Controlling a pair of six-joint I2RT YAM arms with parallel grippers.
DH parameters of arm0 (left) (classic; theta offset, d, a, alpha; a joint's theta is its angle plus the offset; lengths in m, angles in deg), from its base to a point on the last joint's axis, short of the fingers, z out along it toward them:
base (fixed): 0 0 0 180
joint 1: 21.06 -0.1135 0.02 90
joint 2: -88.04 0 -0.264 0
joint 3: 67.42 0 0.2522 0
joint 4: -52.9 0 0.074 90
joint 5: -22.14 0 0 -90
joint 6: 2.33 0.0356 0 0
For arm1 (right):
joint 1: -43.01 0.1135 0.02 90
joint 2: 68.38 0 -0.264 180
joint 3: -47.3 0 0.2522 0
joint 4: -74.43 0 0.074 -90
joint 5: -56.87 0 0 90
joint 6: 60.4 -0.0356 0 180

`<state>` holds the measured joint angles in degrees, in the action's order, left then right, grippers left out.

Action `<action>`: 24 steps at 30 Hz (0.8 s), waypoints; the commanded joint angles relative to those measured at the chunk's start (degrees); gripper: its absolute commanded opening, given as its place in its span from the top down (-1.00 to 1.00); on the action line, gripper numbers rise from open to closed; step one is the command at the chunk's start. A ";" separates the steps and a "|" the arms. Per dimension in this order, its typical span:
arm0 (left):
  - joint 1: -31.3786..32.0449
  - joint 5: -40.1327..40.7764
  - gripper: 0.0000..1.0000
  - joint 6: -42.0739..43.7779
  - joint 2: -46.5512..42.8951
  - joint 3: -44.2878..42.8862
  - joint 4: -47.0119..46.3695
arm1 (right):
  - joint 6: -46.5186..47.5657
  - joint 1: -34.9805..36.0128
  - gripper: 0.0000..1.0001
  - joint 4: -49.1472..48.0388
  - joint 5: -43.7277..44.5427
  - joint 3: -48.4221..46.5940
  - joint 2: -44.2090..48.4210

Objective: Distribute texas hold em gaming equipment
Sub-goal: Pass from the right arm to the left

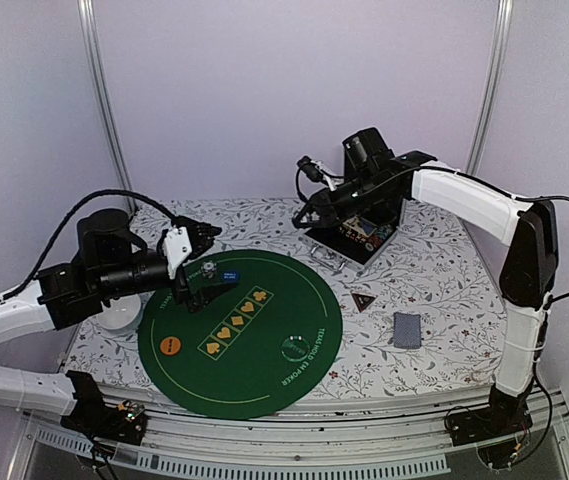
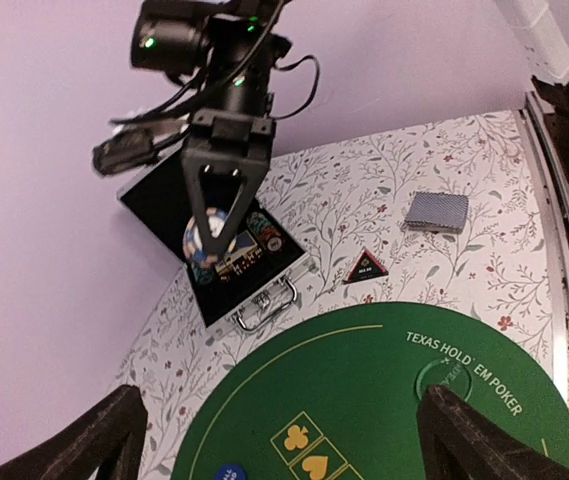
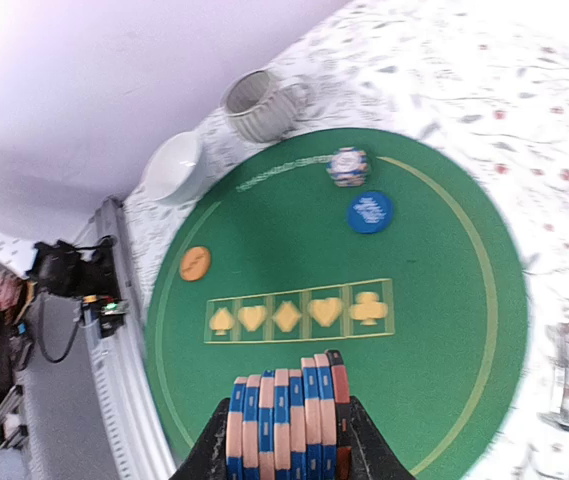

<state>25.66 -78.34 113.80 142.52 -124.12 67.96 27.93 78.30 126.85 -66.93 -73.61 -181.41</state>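
Neighbouring chip stack (image 3: 348, 166): striped cup (image 3: 259, 103), bowl (image 3: 176, 168)

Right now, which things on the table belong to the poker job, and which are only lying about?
Job: held chip stack in the right gripper, loose chip stack, blue disc, orange disc, card deck, red-edged triangle.
Lying about: white bowl, striped cup.

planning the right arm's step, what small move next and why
Probably carry the chip stack, clamped in the right gripper above the open case, toward a bare part of the green mat: only one other stack sits there.
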 commanded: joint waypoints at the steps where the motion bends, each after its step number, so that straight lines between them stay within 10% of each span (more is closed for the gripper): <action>1: 7.36 11.18 -0.96 12.65 0.16 2.95 -3.00 | -7.49 6.52 0.95 -4.38 -13.00 0.75 -0.26; 12: 8.59 17.48 -0.95 11.66 4.95 9.42 -11.70 | -11.26 16.18 0.95 -8.24 -19.68 -0.13 -6.43; 24: 8.35 14.42 -0.47 7.23 8.74 8.15 -11.90 | -14.38 16.86 0.95 -12.07 -21.82 0.85 -7.44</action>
<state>33.79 -63.37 122.54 150.03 -115.05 58.48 15.17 94.82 118.35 -86.05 -72.91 -188.23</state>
